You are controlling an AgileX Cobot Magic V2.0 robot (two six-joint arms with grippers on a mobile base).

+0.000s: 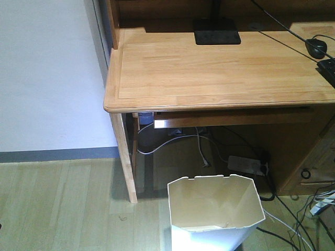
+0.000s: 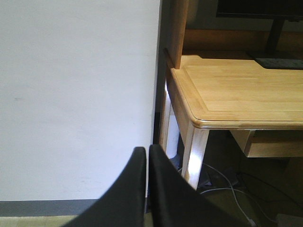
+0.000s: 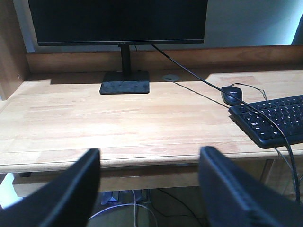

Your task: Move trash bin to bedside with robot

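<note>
**Trash bin stands on the floor before the desk; left hand narrow, right hand wide**

You find the trash bin (image 1: 209, 206) at the lower edge of the exterior front-facing view. It stands upright on the wooden floor (image 1: 57, 204), in front of the desk and a little to the right of the desk leg (image 1: 125, 157). Its angular white rim and cream inside face the camera, and its lower part is cut off by the frame. Behind it, under the tabletop (image 1: 209, 68), a white power strip (image 1: 246, 164) lies on the floor among white and black cables.

Your left hand (image 2: 147, 150) is narrow. The two dark fingers almost meet, with only a thin slit between them and nothing in it. It points toward the white wall (image 2: 71, 94), just beside the left corner of the tabletop.

Your right hand (image 3: 150, 156) is wide. Its two fingers stand well apart and hold nothing. It faces the front edge of the tabletop. On the tabletop a black monitor (image 3: 118, 21) stands at the back. A black mouse (image 3: 231, 94) and a black keyboard (image 3: 274, 118) lie just beside each other at the right. A thin black cable (image 3: 189, 82) runs from the monitor across the wood toward the keyboard.
</note>
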